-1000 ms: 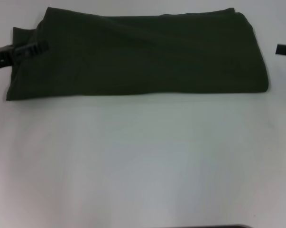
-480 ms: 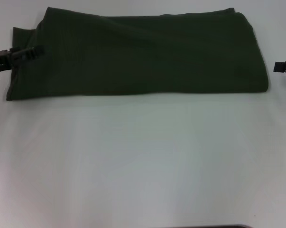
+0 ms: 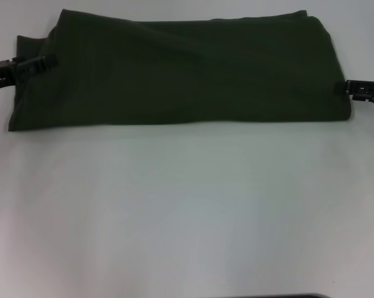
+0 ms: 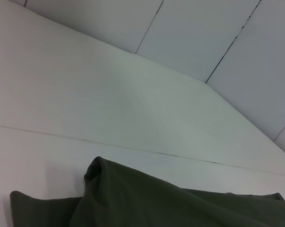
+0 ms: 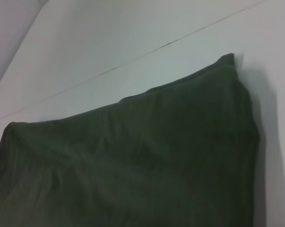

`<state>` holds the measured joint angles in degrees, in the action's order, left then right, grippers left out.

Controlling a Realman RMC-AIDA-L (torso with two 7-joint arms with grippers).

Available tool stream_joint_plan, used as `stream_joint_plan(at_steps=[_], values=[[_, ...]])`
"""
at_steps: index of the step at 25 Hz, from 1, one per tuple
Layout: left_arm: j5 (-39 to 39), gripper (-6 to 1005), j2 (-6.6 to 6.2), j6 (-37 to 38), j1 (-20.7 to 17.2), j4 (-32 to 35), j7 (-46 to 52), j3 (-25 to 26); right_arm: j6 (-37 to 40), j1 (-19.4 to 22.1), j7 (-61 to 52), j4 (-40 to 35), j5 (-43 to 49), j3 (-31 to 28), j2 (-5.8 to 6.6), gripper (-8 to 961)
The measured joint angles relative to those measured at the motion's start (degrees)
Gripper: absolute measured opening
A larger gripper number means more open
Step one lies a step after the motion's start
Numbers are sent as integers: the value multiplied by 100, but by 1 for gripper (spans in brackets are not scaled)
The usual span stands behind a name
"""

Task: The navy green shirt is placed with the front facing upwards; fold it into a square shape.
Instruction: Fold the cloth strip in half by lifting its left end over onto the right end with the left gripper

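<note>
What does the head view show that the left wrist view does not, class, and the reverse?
Only the head view: the navy green shirt folded into a long band, the left gripper at its left end and the right gripper at its right edge. Only the left wrist view: the wall panels behind. Both: the shirt on the white table.

navy green shirt: matt soft cloth | table: smooth, matt

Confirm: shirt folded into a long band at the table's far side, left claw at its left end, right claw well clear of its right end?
Not quite. In the head view the right claw sits at the shirt's right edge, not clear of it. Band at the table's far side and left claw at the left end are correct.
</note>
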<state>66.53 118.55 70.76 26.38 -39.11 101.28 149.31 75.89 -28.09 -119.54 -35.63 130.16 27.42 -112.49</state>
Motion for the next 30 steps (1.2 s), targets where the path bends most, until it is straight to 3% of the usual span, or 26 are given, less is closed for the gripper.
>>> stream_joint_plan(at_steps=[22, 30], values=[[0, 936, 1, -45, 34, 0, 0, 2, -62, 22, 1, 149, -3, 131, -89, 807], [0, 936, 1, -45, 51, 0, 8, 1, -10, 34, 1, 226, 0, 137, -105, 724]])
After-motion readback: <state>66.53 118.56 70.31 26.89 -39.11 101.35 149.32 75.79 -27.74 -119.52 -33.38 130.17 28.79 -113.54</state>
